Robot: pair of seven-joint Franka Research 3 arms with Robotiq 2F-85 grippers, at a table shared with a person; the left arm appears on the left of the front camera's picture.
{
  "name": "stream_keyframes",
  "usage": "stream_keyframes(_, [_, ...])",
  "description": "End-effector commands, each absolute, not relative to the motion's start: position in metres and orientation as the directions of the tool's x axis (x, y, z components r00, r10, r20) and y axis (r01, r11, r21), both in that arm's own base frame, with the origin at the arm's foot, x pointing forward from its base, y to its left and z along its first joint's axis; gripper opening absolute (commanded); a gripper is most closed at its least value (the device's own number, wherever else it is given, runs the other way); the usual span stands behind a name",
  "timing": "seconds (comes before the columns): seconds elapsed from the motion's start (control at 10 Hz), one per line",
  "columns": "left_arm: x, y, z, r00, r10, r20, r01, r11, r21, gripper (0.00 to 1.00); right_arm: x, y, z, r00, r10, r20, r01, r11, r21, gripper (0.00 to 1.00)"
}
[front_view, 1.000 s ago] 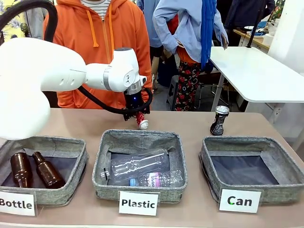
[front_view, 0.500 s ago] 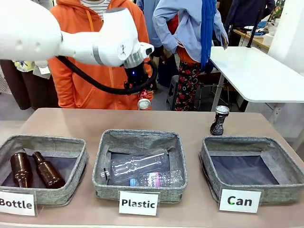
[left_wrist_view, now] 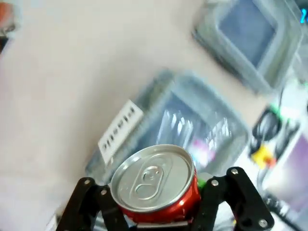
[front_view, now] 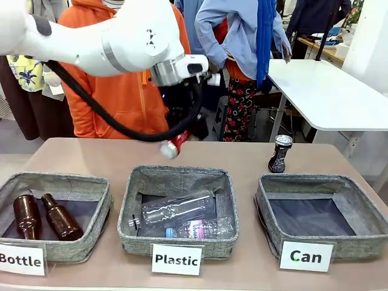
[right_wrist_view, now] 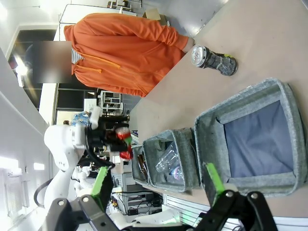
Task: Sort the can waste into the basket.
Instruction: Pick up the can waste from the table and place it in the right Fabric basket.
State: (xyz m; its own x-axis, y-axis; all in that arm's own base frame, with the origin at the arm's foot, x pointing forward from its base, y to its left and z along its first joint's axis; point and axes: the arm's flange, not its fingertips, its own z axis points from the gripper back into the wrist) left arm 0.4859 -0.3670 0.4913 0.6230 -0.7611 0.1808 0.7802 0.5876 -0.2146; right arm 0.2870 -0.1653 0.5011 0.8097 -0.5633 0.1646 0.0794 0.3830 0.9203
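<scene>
Pale brown table (front_view: 254, 159) carries three grey fabric baskets in one row, and at the near edge each has a white label in black print: "Bottle" (front_view: 21, 259) at the left, "Plastic" (front_view: 176, 259) in the middle, "Can" (front_view: 306, 256) at the right. One clear bottle in the middle basket (front_view: 130, 239) wears a wrapper with purple print, too small to read. The Can basket (front_view: 357, 242) holds nothing yet; the right gripper (right_wrist_view: 156, 180), its jaws spread wide with nothing between them, looks toward it. Farther, above the far rim of the middle basket, the left gripper (front_view: 179, 138) is closed tight on the red can (front_view: 172, 147), which hangs in the air. Its long axis is slanted, the silver end pointing down and to the near left. From this pincer the Can basket lies to the right and somewhat nearer, so I judge the carry must go sideways to the right. The black-blue can (front_view: 279, 154) stands upright on the table just beyond that basket's far left corner, probably closer to the right arm.
</scene>
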Motion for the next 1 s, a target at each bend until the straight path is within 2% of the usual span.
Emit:
stream_keyframes(0.0, [0.437,-0.346,0.476,0.496,-0.848,0.188,0.867,0.494,-0.060,0.00,0.288,-0.163,0.500,0.804,-0.563,0.193,0.040,0.374,0.927,1.00])
stream_keyframes(0.2, [0.385,-0.340,0.462,0.466,-0.831,0.306,0.855,0.511,0.086,0.00,0.288,-0.163,0.500,0.804,-0.563,0.193,0.040,0.374,0.927,1.00])
stream_keyframes(0.3, [0.374,-0.335,0.461,0.506,-0.765,0.399,0.795,0.593,0.128,0.00,0.288,-0.163,0.500,0.804,-0.563,0.193,0.040,0.374,0.927,1.00])
stream_keyframes(0.4, [0.412,-0.356,0.471,0.474,-0.858,0.199,0.877,0.481,-0.014,0.00,0.288,-0.163,0.500,0.804,-0.563,0.193,0.040,0.374,0.927,1.00])
stream_keyframes(0.6, [0.412,-0.356,0.471,0.474,-0.858,0.199,0.877,0.481,-0.014,0.00,0.288,-0.163,0.500,0.804,-0.563,0.193,0.040,0.374,0.927,1.00])
stream_keyframes(0.7, [0.391,-0.349,0.467,0.486,-0.833,0.263,0.858,0.512,0.037,0.01,0.287,-0.165,0.501,0.810,-0.563,0.164,0.080,0.383,0.920,1.00])
stream_keyframes(0.8, [0.401,-0.368,0.446,0.283,-0.837,0.468,0.941,0.338,0.034,0.01,0.271,-0.164,0.523,0.858,-0.465,0.219,0.059,0.512,0.857,1.00])
stream_keyframes(0.9, [0.394,-0.404,0.456,0.097,-0.823,0.560,0.979,0.180,0.095,0.01,0.256,-0.163,0.533,0.912,-0.384,0.145,0.110,0.569,0.815,1.00])
